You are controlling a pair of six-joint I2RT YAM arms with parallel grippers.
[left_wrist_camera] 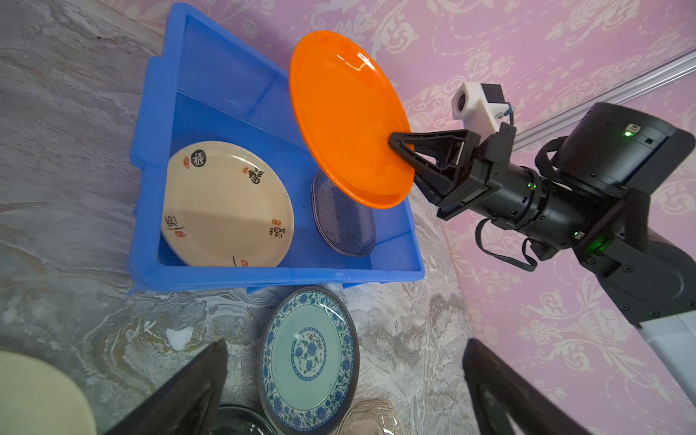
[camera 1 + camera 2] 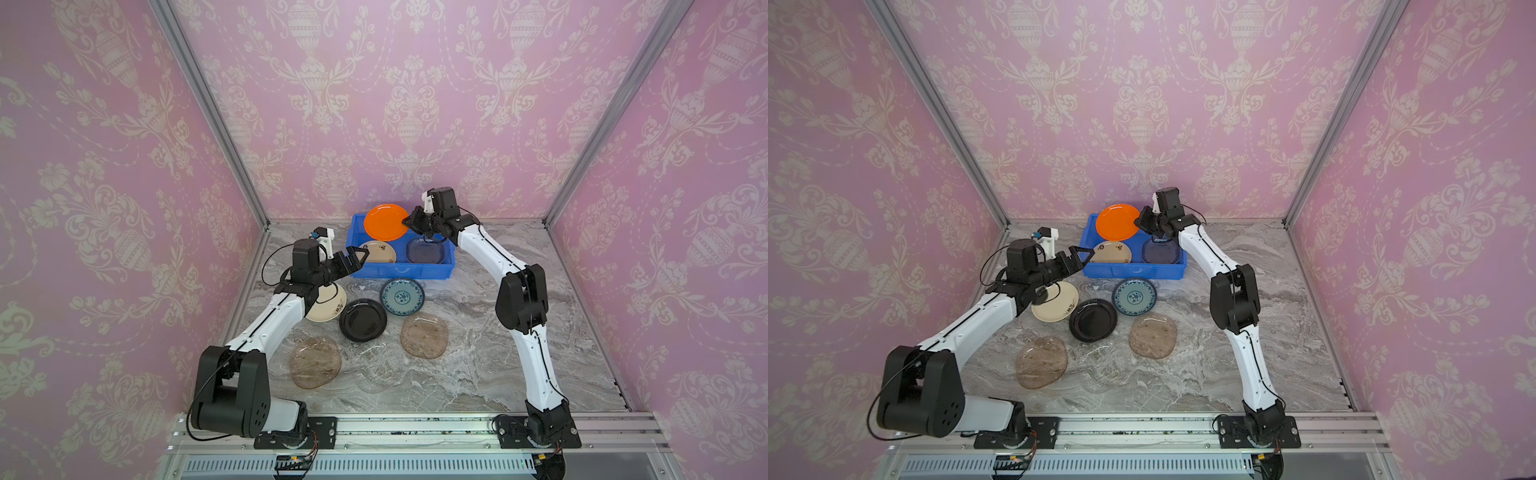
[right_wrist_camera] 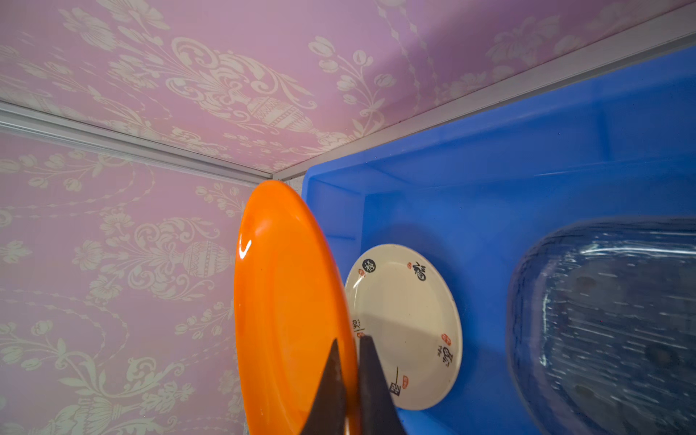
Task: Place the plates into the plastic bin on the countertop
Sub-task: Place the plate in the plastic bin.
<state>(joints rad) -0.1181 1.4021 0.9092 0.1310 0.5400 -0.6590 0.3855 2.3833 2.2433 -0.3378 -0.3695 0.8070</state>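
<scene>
right gripper (image 2: 409, 223) clamped on rim of orange plate (image 2: 386, 222), held tilted over blue bin (image 2: 399, 272), upper centre of frame. bin holds 1 cream plate (image 2: 377, 251) and stacked clear plates (image 2: 428, 250). left gripper (image 2: 360, 257) spread wide, empty, by bin's left wall. teal plate (image 2: 402, 296) and black plate (image 2: 363, 320) on countertop (image 2: 478, 353) below bin.

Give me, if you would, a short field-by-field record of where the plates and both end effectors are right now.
right end effector: shut on the orange plate, held tilted over the plastic bin
left end effector: open, empty, by the bin's near left corner
in bin: motif cream plate; clear plates
on countertop: second cream plate, partly under the left arm; black plate; teal plate; left brownish plate; right brownish plate
</scene>
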